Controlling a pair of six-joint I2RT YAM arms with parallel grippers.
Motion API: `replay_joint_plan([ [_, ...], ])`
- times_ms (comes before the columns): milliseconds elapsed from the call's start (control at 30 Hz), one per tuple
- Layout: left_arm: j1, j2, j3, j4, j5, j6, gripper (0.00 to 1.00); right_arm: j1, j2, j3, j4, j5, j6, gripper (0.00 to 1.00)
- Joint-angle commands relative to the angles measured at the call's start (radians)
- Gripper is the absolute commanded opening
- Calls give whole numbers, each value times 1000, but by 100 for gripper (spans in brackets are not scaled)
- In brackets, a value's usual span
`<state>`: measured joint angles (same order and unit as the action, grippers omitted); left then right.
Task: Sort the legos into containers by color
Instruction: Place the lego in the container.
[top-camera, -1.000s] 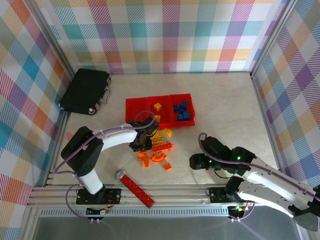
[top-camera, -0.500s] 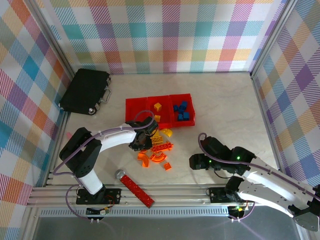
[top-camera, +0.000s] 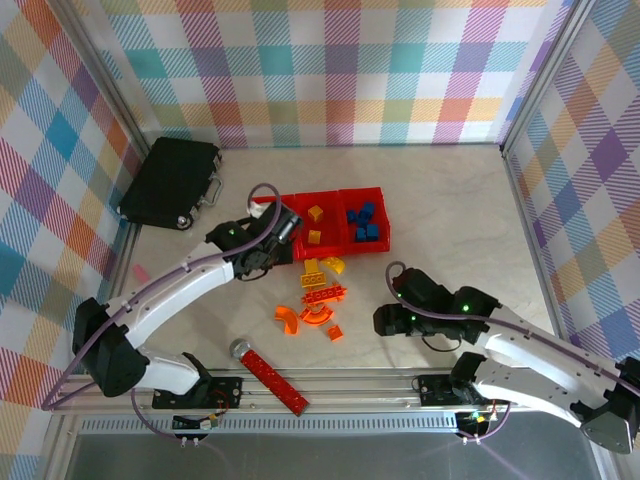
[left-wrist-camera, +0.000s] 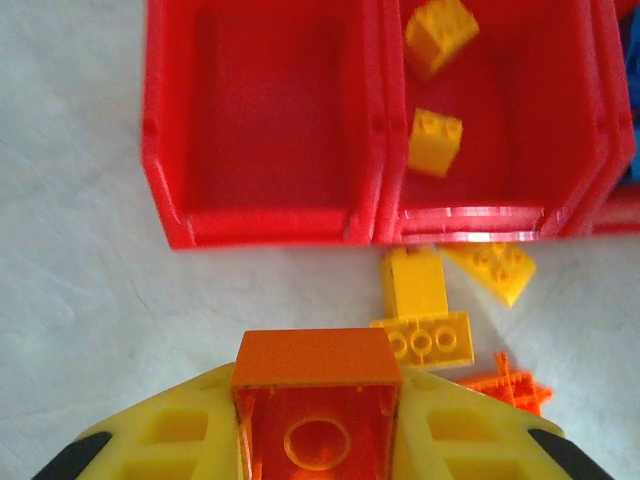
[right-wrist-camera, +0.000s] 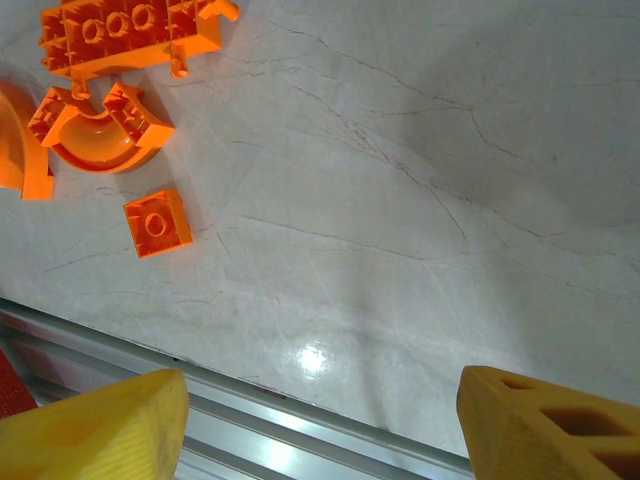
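the orange brick (left-wrist-camera: 313, 372) is pinched in the left gripper (left-wrist-camera: 315, 430), with one yellow finger pressed on each side of it. it hangs over the table (left-wrist-camera: 90, 300), just in front of the three red bins. the left bin (left-wrist-camera: 165, 130) has nothing in it, so i think the orange ones go there. the middle bin (left-wrist-camera: 500, 215) has two yellow bricks (left-wrist-camera: 435, 142), and the right bin (top-camera: 380, 215) has blue bricks (top-camera: 362, 222).

the brick is not over the left bin yet. if the fingers let go now, it lands on the table. if the arm drifts to the right, it may drop in with the yellow ones, and that is the wrong color. if the arm goes too low, the brick may bump the front wall and push the bins away, or slip out of the fingers.

more legos lie loose on the table, like a yellow plate (left-wrist-camera: 425, 335) and an orange arch (right-wrist-camera: 100, 130). the right gripper (right-wrist-camera: 320, 415) is spread wide with nothing in it, near the orange pieces. if both arms reach for that pile, they may bump.
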<state>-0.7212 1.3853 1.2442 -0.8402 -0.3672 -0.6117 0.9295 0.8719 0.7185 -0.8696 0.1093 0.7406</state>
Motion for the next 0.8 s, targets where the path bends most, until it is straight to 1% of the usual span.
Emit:
replay_joint_plan([
  [0, 93, 75, 58, -49, -11, 124, 28, -4, 27, 38, 23, -23, -25, 72],
  [133, 178, 186, 141, -18, 67, 177, 28, -4, 38, 42, 19, -27, -29, 72],
  [233, 220, 277, 211, 2, 101, 206, 28, -4, 27, 49, -9, -17, -28, 72],
  [300, 246, 340, 257, 12, 145, 234, 27, -4, 5, 49, -30, -4, -23, 72],
  [400, 277, 410, 300, 33, 177, 254, 26, -4, -36, 48, -64, 15, -13, 72],
  [533, 308, 465, 315, 69, 220, 262, 26, -4, -91, 39, -110, 35, 1, 72],
  [767, 327, 552, 341, 75, 239, 263, 30, -4, -134, 27, -134, 44, 24, 72],
])
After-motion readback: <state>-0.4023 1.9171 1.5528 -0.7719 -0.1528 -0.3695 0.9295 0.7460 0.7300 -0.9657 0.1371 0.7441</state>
